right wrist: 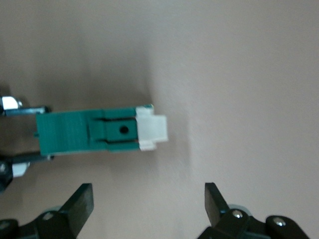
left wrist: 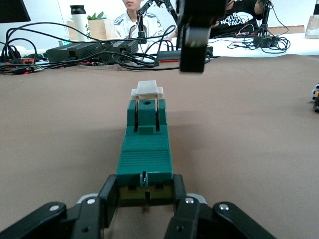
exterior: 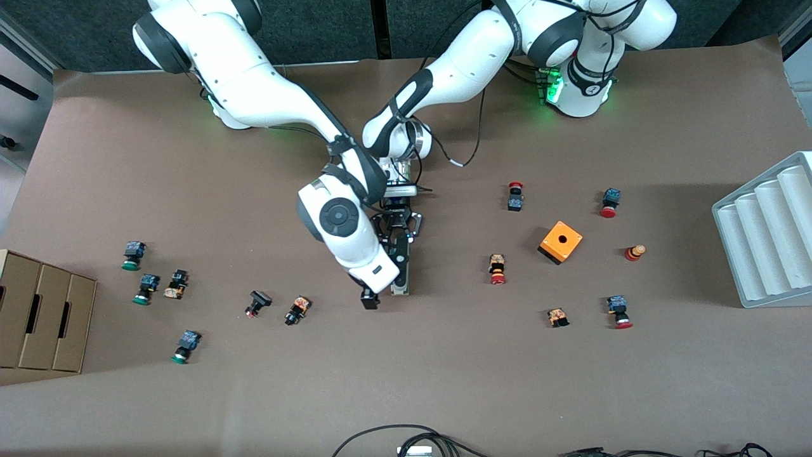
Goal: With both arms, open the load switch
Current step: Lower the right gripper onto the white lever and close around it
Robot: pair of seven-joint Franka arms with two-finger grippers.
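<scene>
I'm seeing the load switch (exterior: 401, 274) lying flat on the brown counter (exterior: 444, 381) about mid-width, long axis running toward the front camera, white piece (left wrist: 147, 89) at the camera-side end. The left end effector (left wrist: 144, 199) is clamping the switch's dark-green body at the end nearer the robot bases, one finger (left wrist: 108, 198) pressing on each side; the left wrist view is showing this clearly. The right end effector (right wrist: 149, 206) is hanging released over the switch's white-tipped end, fingers (right wrist: 79, 201) standing wide apart and touching nothing, with the right arm's wrist (exterior: 346, 235) covering part of the switch in the front view. Toward the left arm's end of the counter I'm seeing an orange cube with a hole (exterior: 561, 242), several red-capped push buttons (exterior: 497, 269) around it, and a white ridged tray (exterior: 767, 235) at the counter's edge. Toward the right arm's end, green-capped push buttons (exterior: 132, 255) are sitting scattered near a cardboard box (exterior: 41, 311), with a couple of dark push buttons (exterior: 297, 310) just beside the right end effector's spot, nearer the camera than the switch's gripped end. Black cables (exterior: 406, 438) are lying along the camera-side edge.
</scene>
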